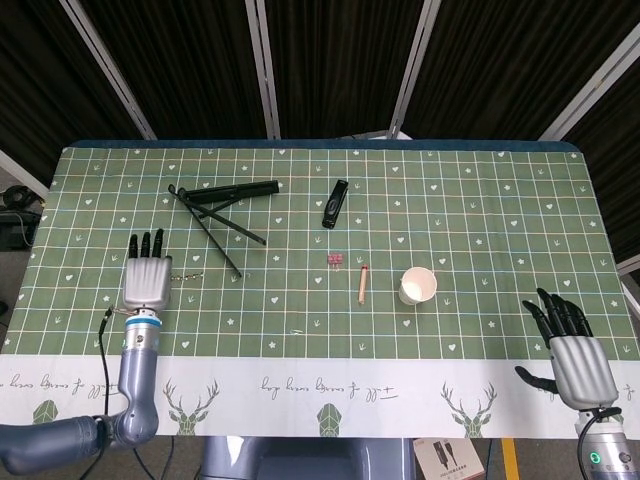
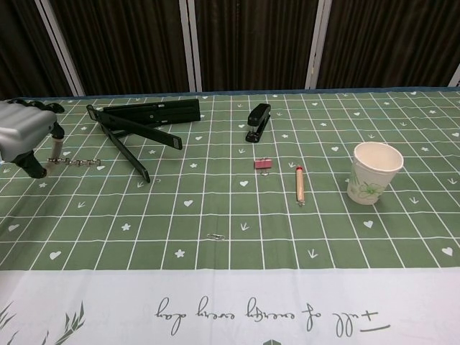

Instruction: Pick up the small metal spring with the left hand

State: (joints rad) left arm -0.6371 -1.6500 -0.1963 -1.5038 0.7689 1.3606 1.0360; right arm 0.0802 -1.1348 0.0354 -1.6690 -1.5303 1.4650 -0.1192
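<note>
The left robot hand [image 2: 21,138] holds the small metal spring [image 2: 75,162] above the table [image 2: 237,251].

The left hand [image 2: 21,140] was cut off by the chest view's left edge; the spring [image 2: 73,162] ran behind its thumb there, and from the head view showed as a thread too faint to read; the right hand [image 1: 572,350] was absent from the chest view.

Left hand [image 1: 147,281] raised above table's left edge, back of hand up, fingers extended forward, pinching the spring [image 2: 75,162] which sticks out to the side. Right hand [image 1: 570,352] at near right corner, fingers spread, holding nothing.
</note>
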